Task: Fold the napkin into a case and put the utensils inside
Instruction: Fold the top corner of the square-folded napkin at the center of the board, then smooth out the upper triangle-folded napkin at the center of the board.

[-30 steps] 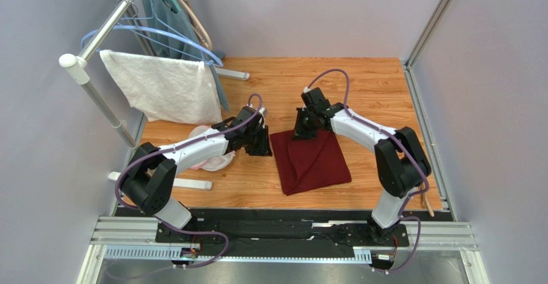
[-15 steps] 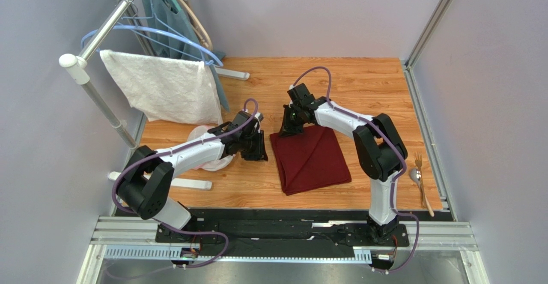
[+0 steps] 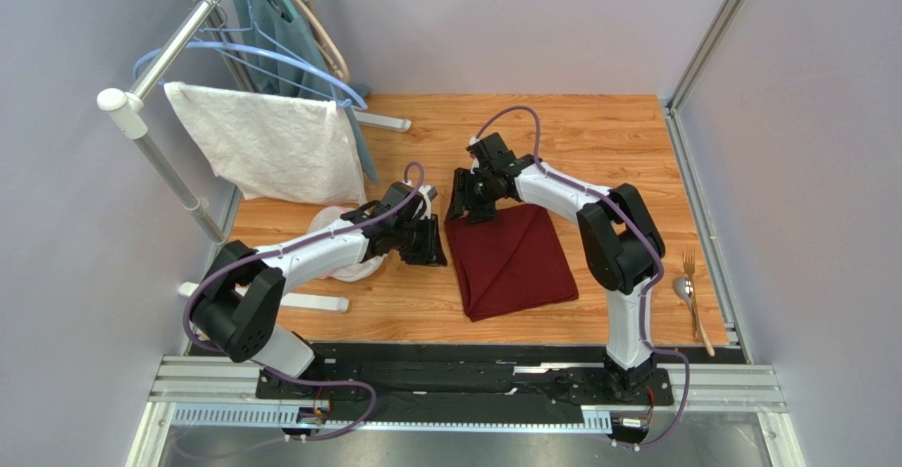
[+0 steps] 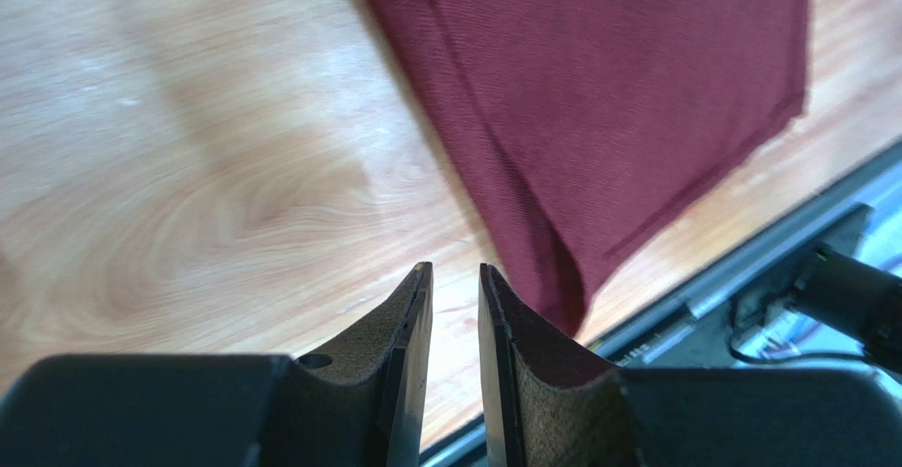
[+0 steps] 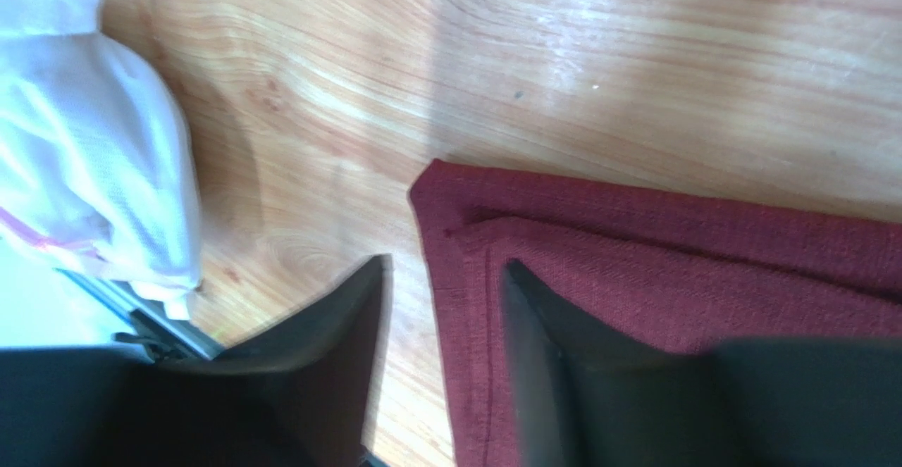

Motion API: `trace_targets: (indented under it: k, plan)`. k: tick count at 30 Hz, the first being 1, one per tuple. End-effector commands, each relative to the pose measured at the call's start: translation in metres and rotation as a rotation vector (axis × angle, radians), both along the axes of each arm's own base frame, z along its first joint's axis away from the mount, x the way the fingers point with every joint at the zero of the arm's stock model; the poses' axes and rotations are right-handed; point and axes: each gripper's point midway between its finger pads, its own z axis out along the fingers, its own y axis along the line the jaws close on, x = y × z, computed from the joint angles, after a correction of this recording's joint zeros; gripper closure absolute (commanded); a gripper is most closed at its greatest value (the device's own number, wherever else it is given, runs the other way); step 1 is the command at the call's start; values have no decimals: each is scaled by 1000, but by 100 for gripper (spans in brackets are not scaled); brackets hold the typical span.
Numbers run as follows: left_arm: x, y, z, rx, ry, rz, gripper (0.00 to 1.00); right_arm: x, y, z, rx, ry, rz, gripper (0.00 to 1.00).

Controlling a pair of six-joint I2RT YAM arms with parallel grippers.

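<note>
1. The dark maroon-red soft cloth napkin (image 3: 513, 261) lies flat on the wooden table (image 3: 593, 139). It has not moved and is still a broad folded rectangle, not yet a narrow case.
2. The right gripper (image 5: 439, 277) has slid leftward along the far edge to the napkin's far-left corner. Its jaws stand moderately apart astride the hem and grip nothing, probably ready to pinch for the next fold.
3. The left gripper (image 4: 455, 277) stays just beside the napkin's left edge, jaws nearly together, empty.
4. The silver fork and spoon with tan handles (image 3: 690, 282) lie close together at the table's right edge.
</note>
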Motion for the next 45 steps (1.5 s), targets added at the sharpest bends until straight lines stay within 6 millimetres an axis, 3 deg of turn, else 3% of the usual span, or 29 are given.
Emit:
trace_targets:
  k: [1,2,3,4,6,7,8,10,11,13,14,20,27,36,41,45]
  plan:
    - [12,-35,41,-187,-48,-58,69,10,-27,48,8,-127,15,39]
    - [14,-42,42,-211,-36,-57,69,4,-50,35,-23,-115,-3,28]
    - [17,-47,45,-228,-35,-66,69,6,-61,56,3,-163,-30,27]
    - [26,-53,52,-240,-54,-63,69,2,-68,59,41,-141,-31,26]
    - [39,-56,41,-202,-50,-40,69,-5,-96,58,58,-142,-73,27]
    - [50,-62,48,-197,-67,-35,69,-9,-103,55,55,-141,-78,26]
    - [56,-63,36,-171,-50,-35,69,-9,-112,53,50,-156,-72,27]
    - [69,-74,42,-171,-65,-47,68,-13,-121,43,55,-130,-74,33]
    - [73,-77,30,-157,-42,-49,69,-9,-130,42,70,-125,-93,37]
    - [85,-86,32,-164,-47,-46,69,-3,-137,38,90,-118,-111,49]
    - [89,-86,18,-142,-20,-44,70,2,-145,36,93,-118,-135,51]
    - [106,-68,-10,-34,1,5,74,21,-156,26,116,-102,-153,71]
    - [116,-38,-26,68,9,36,74,40,-158,14,145,-89,-176,73]
    - [128,-30,-11,138,-59,1,73,58,-157,10,172,-72,-191,76]
    - [111,-46,16,45,-70,-49,69,55,-158,20,173,-88,-197,77]
    - [81,-60,33,-45,-55,-101,70,58,-159,18,175,-81,-202,77]
